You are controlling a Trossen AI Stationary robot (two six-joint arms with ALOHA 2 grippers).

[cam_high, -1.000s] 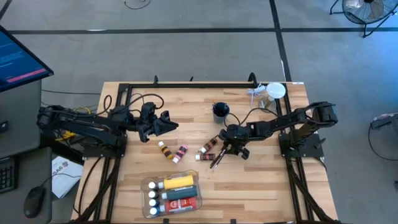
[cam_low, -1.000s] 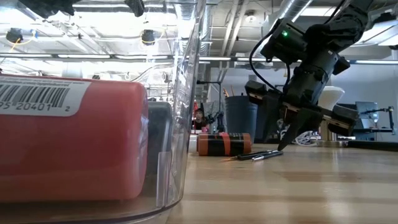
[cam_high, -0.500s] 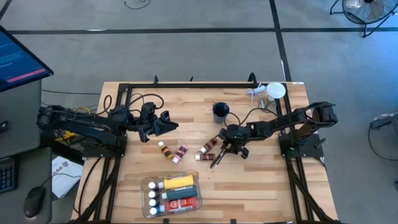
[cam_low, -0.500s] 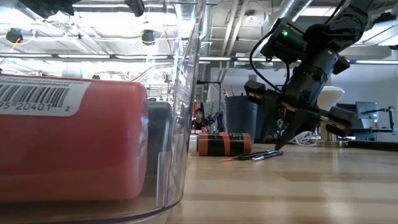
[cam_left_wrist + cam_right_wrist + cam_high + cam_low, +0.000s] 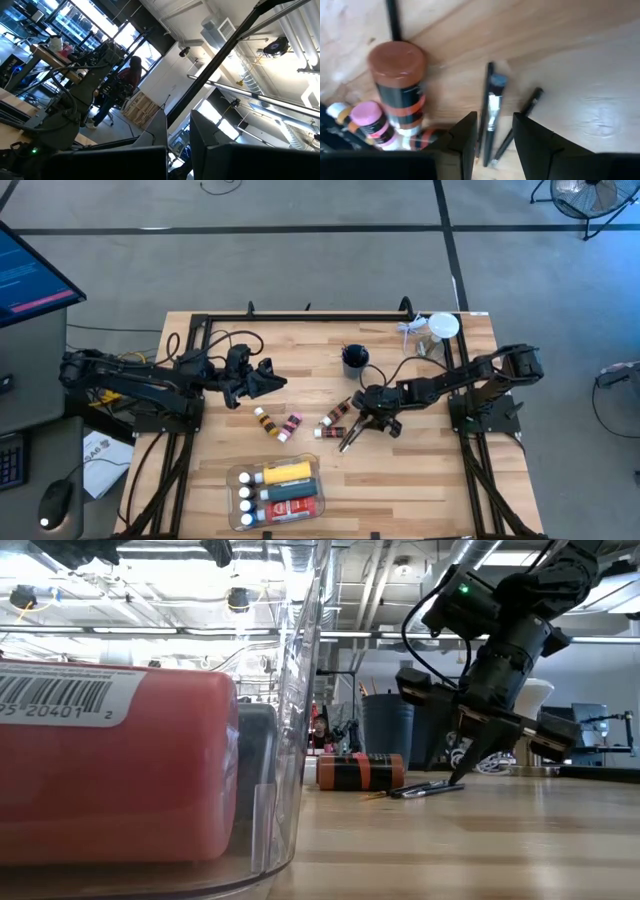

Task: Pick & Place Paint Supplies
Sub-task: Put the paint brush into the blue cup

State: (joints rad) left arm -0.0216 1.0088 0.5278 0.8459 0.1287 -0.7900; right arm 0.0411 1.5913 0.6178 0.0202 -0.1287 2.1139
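Three thin dark-handled brushes (image 5: 491,112) lie on the wood table beside two brown, white-capped bottles. My right gripper (image 5: 495,137) points steeply down over the brushes, open, with their handle ends between its fingers; it also shows from above (image 5: 360,423) and from table height (image 5: 462,772). Two more small bottles (image 5: 276,423) lie left of centre. My left gripper (image 5: 268,377) hangs shut above the table's left half, tipped upward, holding nothing. My right gripper has its fingertips (image 5: 460,776) down at table height on either side of the brushes' ends (image 5: 487,145). Whether a finger touches a brush, I cannot tell. The brushes lie flat on the wood.
A clear tub (image 5: 234,476) at the near edge holds several tubes and a yellow bottle (image 5: 285,472); its wall (image 5: 300,690) fills the low view's left side. A black cup (image 5: 353,360) stands behind the right gripper. A white-lidded jar (image 5: 443,327) sits at the far right corner.
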